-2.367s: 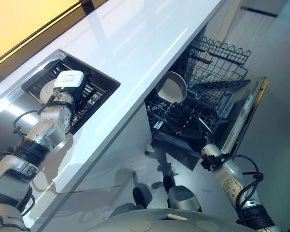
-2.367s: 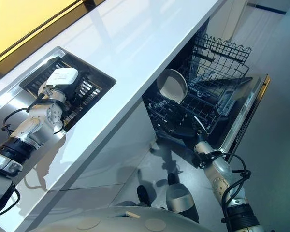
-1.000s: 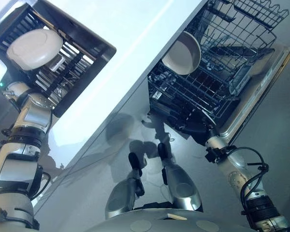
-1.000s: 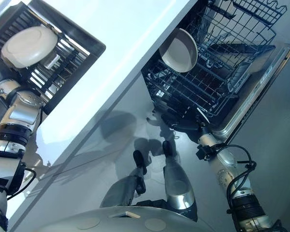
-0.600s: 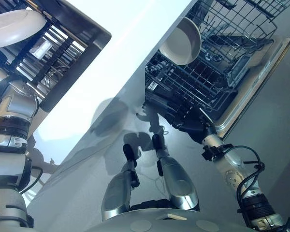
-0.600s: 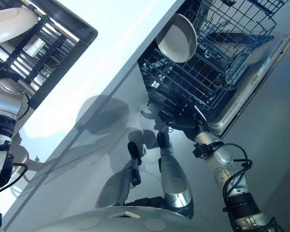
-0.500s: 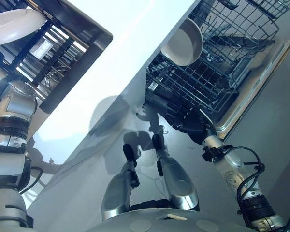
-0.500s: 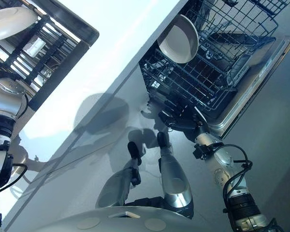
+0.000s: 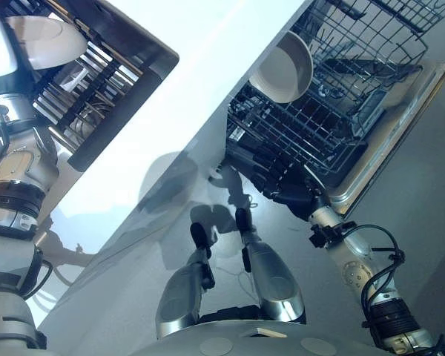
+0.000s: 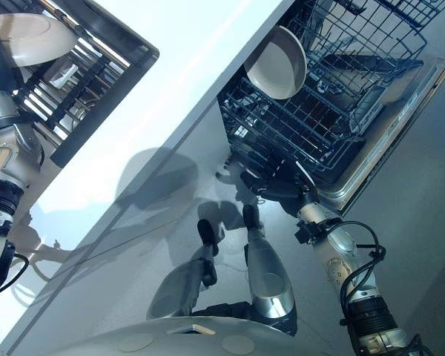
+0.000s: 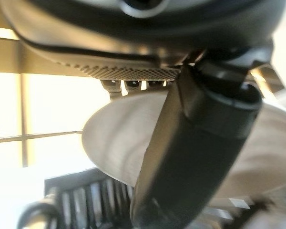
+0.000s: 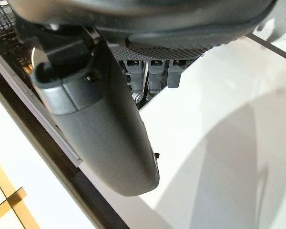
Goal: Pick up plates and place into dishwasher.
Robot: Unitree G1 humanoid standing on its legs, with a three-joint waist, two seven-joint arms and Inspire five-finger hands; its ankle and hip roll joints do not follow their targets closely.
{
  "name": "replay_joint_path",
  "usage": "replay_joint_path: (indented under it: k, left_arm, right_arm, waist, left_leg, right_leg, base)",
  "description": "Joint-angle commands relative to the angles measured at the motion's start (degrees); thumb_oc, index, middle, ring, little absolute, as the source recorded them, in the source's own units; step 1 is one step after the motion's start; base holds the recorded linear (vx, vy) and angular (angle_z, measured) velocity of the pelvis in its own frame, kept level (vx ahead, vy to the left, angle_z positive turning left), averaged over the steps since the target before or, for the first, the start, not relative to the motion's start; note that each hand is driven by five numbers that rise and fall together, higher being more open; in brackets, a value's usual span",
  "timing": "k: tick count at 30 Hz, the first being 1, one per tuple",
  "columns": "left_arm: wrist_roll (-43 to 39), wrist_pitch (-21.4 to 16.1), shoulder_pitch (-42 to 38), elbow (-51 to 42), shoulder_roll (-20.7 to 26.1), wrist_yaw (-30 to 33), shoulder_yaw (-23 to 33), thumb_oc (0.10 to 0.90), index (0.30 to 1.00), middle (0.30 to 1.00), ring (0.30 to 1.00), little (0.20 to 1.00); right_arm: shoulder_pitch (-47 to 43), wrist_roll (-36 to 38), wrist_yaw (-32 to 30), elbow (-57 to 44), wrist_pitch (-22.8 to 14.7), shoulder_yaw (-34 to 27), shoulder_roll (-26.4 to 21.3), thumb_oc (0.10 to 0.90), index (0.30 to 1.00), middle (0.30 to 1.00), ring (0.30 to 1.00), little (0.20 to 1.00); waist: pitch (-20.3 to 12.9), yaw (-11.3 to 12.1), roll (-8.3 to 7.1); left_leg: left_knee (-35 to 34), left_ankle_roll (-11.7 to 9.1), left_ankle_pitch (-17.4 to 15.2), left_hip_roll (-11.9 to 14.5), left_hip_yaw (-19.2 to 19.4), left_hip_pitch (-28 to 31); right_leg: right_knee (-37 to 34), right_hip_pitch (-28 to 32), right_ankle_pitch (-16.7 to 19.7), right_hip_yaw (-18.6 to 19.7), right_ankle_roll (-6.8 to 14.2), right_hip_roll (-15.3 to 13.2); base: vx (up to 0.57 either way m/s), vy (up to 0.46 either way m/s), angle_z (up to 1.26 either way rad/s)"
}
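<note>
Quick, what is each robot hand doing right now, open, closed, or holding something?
Left robot hand: open at the white plate above the dish rack.
Right robot hand: open, holding nothing, by the dishwasher rack.

Glossy white counter (image 9: 208,67), grey floor (image 9: 423,185)

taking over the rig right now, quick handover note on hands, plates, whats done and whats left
Left hand: at the white plate over the dark sink rack; its thumb lies across the plate, though whether it grips is unclear.
Right hand: low by the front of the dishwasher's lower rack, holding nothing, fingers relaxed.
Done: one plate already stands in the rack; the door is open.
Left: carry the sink plate over and slot it in.
</note>
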Motion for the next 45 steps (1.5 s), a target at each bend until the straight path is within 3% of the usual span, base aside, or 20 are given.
replay_joint_path:
  k: [1, 7, 8, 9, 11, 15, 19, 31, 41, 45]
  left_arm:
    - [6.35, 0.41, -1.80, -0.07, 7.97, -1.50, -0.33, 0.800, 0.900, 0.900, 0.900, 0.900]
    - [6.82, -0.55, 1.94, -1.40, 8.40, -2.13, 1.30, 0.800, 0.900, 0.900, 0.900, 0.900]
    - [6.77, -0.61, 2.58, -1.52, 8.41, -2.54, 1.79, 0.764, 0.869, 0.869, 0.869, 0.864]
    - [6.76, -0.47, 3.25, -1.81, 8.34, -2.98, 2.23, 0.608, 0.735, 0.735, 0.735, 0.708]
    - [5.86, -0.45, 4.74, -1.94, 8.26, -3.60, 3.03, 0.100, 0.300, 0.300, 0.300, 0.200]
    - [1.20, 0.19, 6.63, -2.08, 7.73, -2.52, 4.74, 0.100, 0.300, 0.300, 0.300, 0.200]
    - [-5.60, -0.45, 10.15, -2.59, 6.52, 0.76, 9.80, 0.100, 0.300, 0.300, 0.300, 0.200]
    - [-6.25, -3.62, 15.29, -3.80, 4.91, 5.21, 16.66, 0.100, 0.300, 0.300, 0.300, 0.200]
    - [-13.35, -9.49, 18.02, -5.51, 4.77, 12.17, 22.32, 0.100, 0.300, 0.300, 0.300, 0.200]
    - [-14.83, -15.70, 18.57, -7.38, 4.82, 15.13, 25.86, 0.100, 0.300, 0.300, 0.300, 0.200]
  right_arm:
    - [1.29, 0.80, 4.20, -6.64, -2.92, -3.42, 0.79, 0.800, 0.900, 0.900, 0.900, 0.900]
    - [2.83, 0.60, 4.57, -6.52, -1.66, -4.54, 0.72, 0.800, 0.900, 0.900, 0.900, 0.900]
    - [3.04, 0.47, 4.62, -6.56, -1.40, -4.69, 0.83, 0.800, 0.900, 0.900, 0.900, 0.900]
    - [3.21, 0.33, 4.78, -6.54, -1.07, -4.91, 1.01, 0.800, 0.900, 0.900, 0.900, 0.900]
    - [3.67, 0.13, 4.80, -6.54, -0.52, -5.26, 1.32, 0.800, 0.900, 0.900, 0.900, 0.900]
    - [4.36, 0.02, 4.70, -6.80, 0.37, -5.81, 1.37, 0.800, 0.900, 0.900, 0.900, 0.900]
    - [5.77, -0.21, 4.70, -7.38, 1.59, -6.37, 1.56, 0.800, 0.900, 0.900, 0.900, 0.900]
    - [8.64, -0.14, 6.36, -7.42, 3.11, -7.40, 2.36, 0.800, 0.900, 0.900, 0.900, 0.900]
    - [9.87, -0.34, 0.90, -8.35, -5.17, -9.48, 3.11, 0.800, 0.900, 0.900, 0.900, 0.900]
    - [9.20, 0.39, -3.35, -10.47, -6.94, -11.51, 4.28, 0.800, 0.900, 0.900, 0.900, 0.900]
  waist:
    - [-4.97, -1.89, -0.42]
    - [-6.54, -1.81, 0.76]
    - [-6.79, -1.77, 0.90]
    - [-6.96, -1.74, 1.04]
    - [-7.47, -1.70, 1.27]
    - [-8.14, -1.60, 1.36]
    - [-9.11, -1.16, 1.14]
    - [-10.17, -0.47, 0.48]
    - [-11.82, -0.07, 0.45]
    - [-13.65, 0.15, 0.47]
  left_leg:
    - [10.78, 1.67, -8.80, -4.87, -1.85, -4.45]
    - [10.02, 1.69, -8.59, -5.75, -3.25, -2.31]
    - [10.03, 1.75, -8.60, -5.86, -3.33, -2.06]
    - [9.95, 1.78, -8.60, -5.96, -3.47, -1.75]
    - [9.71, 1.77, -8.61, -6.17, -3.77, -1.02]
    - [9.26, 1.84, -8.54, -6.41, -4.02, 0.13]
    - [8.57, 1.86, -8.44, -6.55, -3.86, 1.65]
    - [7.84, 1.95, -8.03, -6.39, -3.33, 3.74]
    - [6.73, 1.79, -7.78, -6.09, -3.21, 5.19]
    - [5.61, 1.34, -7.82, -5.86, -3.47, 6.18]
  right_leg:
    - [3.13, -0.87, -3.71, 2.71, 6.29, -0.73]
    - [2.71, 0.93, -3.56, 2.63, 6.47, -1.35]
    - [2.89, 1.04, -3.63, 2.57, 6.48, -1.43]
    - [3.03, 1.19, -3.69, 2.52, 6.49, -1.47]
    - [3.07, 1.80, -3.76, 2.52, 6.62, -1.65]
    - [2.84, 2.75, -3.64, 2.35, 6.78, -1.74]
    - [2.05, 4.10, -3.37, 1.67, 7.03, -1.82]
    - [1.73, 5.72, -2.93, 0.09, 7.31, -1.80]
    - [1.18, 7.76, -3.55, -0.58, 7.10, -1.39]
    - [0.25, 8.81, -3.71, -0.70, 7.00, -1.17]
  base:
    - [0.04, 0.050, 0.04]
    - [0.07, 0.054, 0.07]
    - [0.07, 0.056, 0.05]
    - [0.07, 0.059, 0.03]
    - [0.07, 0.053, 0.01]
    - [0.06, 0.030, -0.01]
    - [0.07, 0.009, -0.02]
    - [0.05, -0.011, -0.02]
    - [0.00, 0.000, 0.00]
    - [-0.03, -0.002, 0.01]
